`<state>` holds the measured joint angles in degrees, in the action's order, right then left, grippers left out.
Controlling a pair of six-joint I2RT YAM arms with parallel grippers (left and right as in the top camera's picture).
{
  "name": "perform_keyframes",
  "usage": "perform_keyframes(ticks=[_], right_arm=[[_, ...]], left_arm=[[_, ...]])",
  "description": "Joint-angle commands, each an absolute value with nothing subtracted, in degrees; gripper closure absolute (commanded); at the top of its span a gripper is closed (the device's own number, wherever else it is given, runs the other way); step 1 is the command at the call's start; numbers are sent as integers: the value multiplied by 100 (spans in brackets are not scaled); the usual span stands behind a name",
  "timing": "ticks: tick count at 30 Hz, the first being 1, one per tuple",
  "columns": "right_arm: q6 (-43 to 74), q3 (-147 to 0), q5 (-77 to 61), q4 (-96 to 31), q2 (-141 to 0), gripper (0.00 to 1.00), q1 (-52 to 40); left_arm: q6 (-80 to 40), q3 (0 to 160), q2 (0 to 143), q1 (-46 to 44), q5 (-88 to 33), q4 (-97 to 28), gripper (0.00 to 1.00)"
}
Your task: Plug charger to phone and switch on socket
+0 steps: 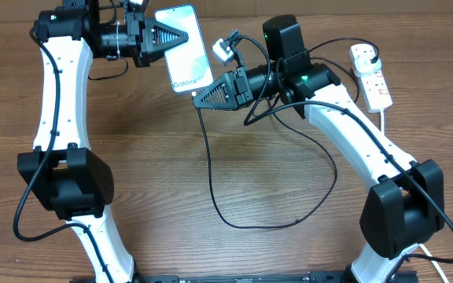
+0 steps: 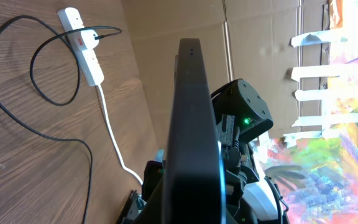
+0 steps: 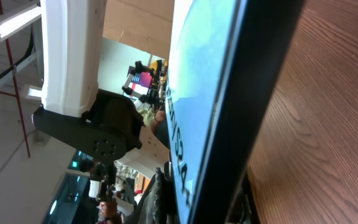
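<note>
Wood-grain bench [image 1: 132, 157] seen from above, with two white-and-black robot arms reaching toward its far edge. The phone [image 1: 183, 47] sits between them, its pale blue screen facing up. Its near short end, by the dark text, is just beside the right end effector [image 1: 199, 98].

The left end effector [image 1: 175, 36] is pressed together on the phone's long edge. Its wrist camera looks straight along the dark, thin frame.

The right end effector is closed at the connector end of the charger [image 1: 209, 169], right at the phone's short end. The connector tip is hidden, so I cannot tell whether it is seated. From that end effector the thin black cable drops in a loose loop across the bench. It then climbs to the socket [image 1: 372, 77], which lies well out to the right end effector's far side.

The phone is probably light, rigid, slick and breakable. It is best held by its long edges, clear of the glass. The cable looks limp and weightless, so only the stiff connector body gives a useful hold. The slack loop suggests nothing will tug. The socket looks light and may slide when its switch is pushed.
</note>
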<state>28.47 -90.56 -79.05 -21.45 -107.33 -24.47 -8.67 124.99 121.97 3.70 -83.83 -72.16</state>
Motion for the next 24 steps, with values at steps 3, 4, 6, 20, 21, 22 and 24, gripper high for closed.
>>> perform_keyframes(ticks=[3, 4, 6, 20, 21, 22, 24], right_arm=[[2851, -9028, -7959, -2108, -10748, 96, -2473], [2851, -9028, -7959, -2108, -10748, 96, -2469], [2851, -9028, -7959, -2108, -10748, 96, -2462], [2853, -9028, -7793, -2112, -10748, 96, -2359], [2853, -9028, -7762, -2112, -10748, 96, -2359], [2856, -9028, -7728, -2115, -10748, 96, -2359], [2856, -9028, -7712, -2115, -10748, 96, -2359]], left_arm=[[-904, 12578, 12160, 296, -8705, -7194, 96], [-904, 12578, 12160, 296, -8705, -7194, 96], [-904, 12578, 12160, 296, -8707, -7194, 96], [-904, 12578, 12160, 296, -8707, -7199, 96], [-904, 12578, 12160, 296, -8707, -7199, 96], [-904, 12578, 12160, 296, -8707, -7201, 96], [-904, 12578, 12160, 296, -8707, -7201, 96]])
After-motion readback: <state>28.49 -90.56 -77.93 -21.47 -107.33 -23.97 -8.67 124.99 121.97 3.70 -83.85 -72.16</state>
